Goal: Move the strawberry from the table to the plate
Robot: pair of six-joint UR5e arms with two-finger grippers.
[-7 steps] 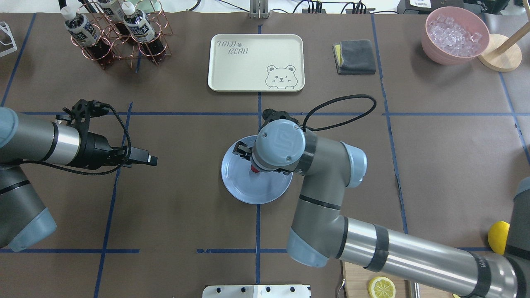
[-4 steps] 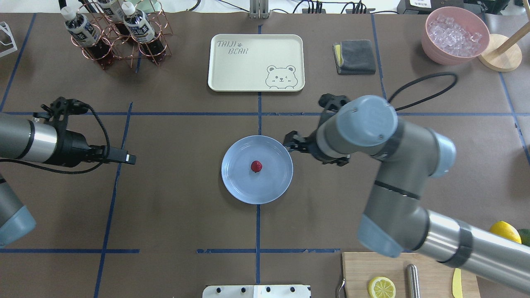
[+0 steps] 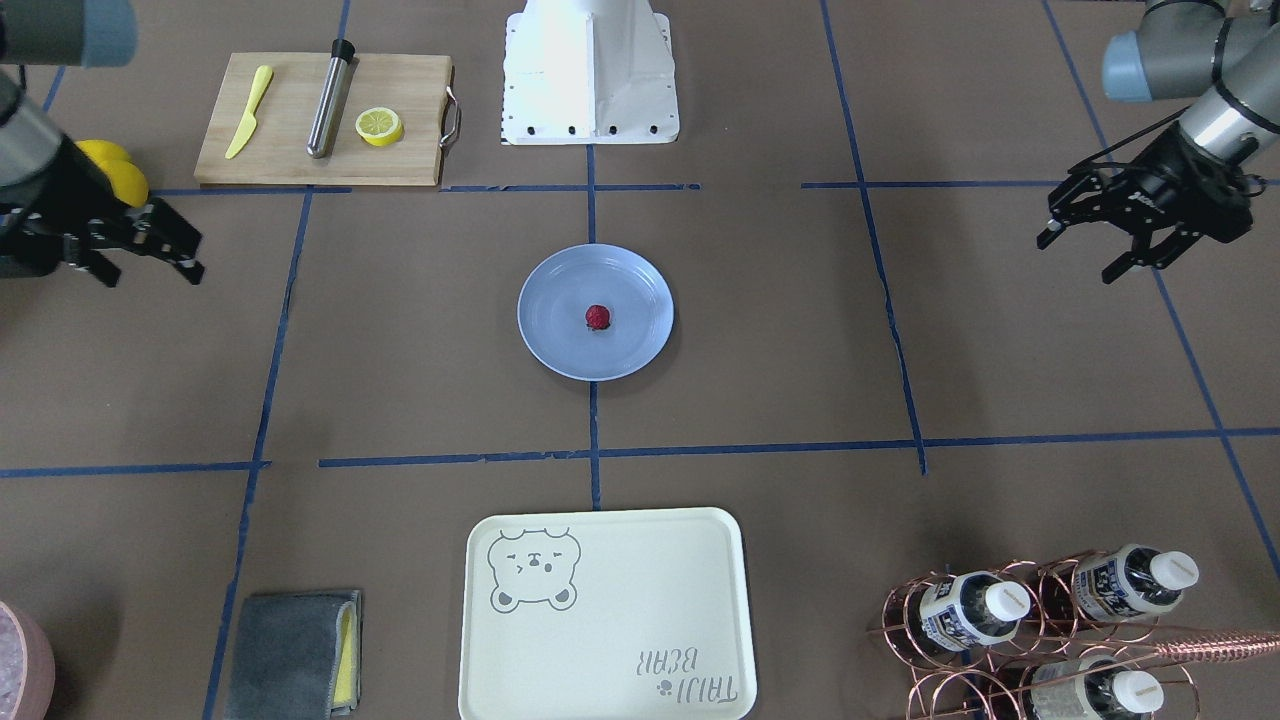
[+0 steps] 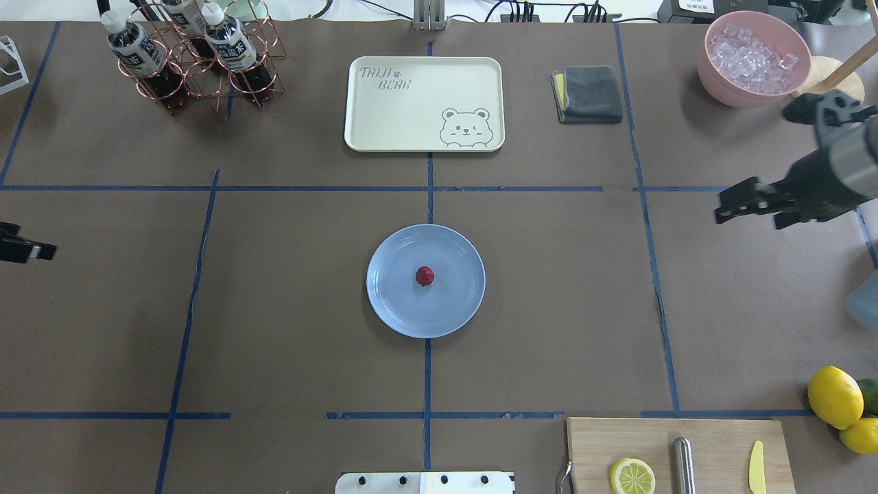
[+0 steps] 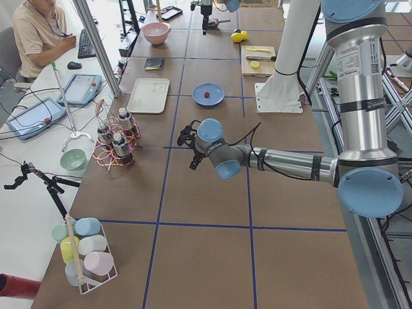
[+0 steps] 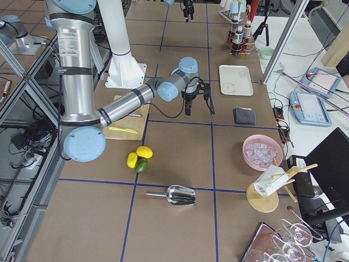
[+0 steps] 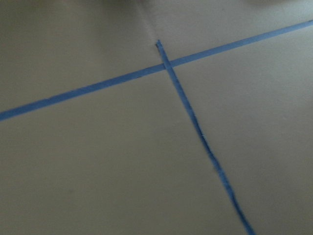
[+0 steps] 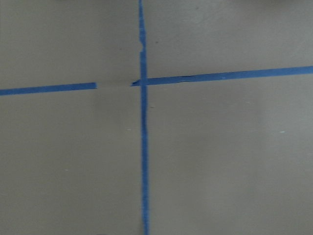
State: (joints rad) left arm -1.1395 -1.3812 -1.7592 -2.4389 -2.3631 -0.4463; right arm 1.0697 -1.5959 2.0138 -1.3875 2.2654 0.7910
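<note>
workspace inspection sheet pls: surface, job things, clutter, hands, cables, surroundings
surface: table, brown paper with a blue tape grid
job's things: strawberry lies mid plate, nothing touching it
clutter: tray, cloth, bottle rack and ice bowl at the far side; board with lemon half, lemons near right
hands: left hand and right hand open, empty, far out either side of the plate
cables: black leads at the far edge
surroundings: person seated at a side desk
</note>
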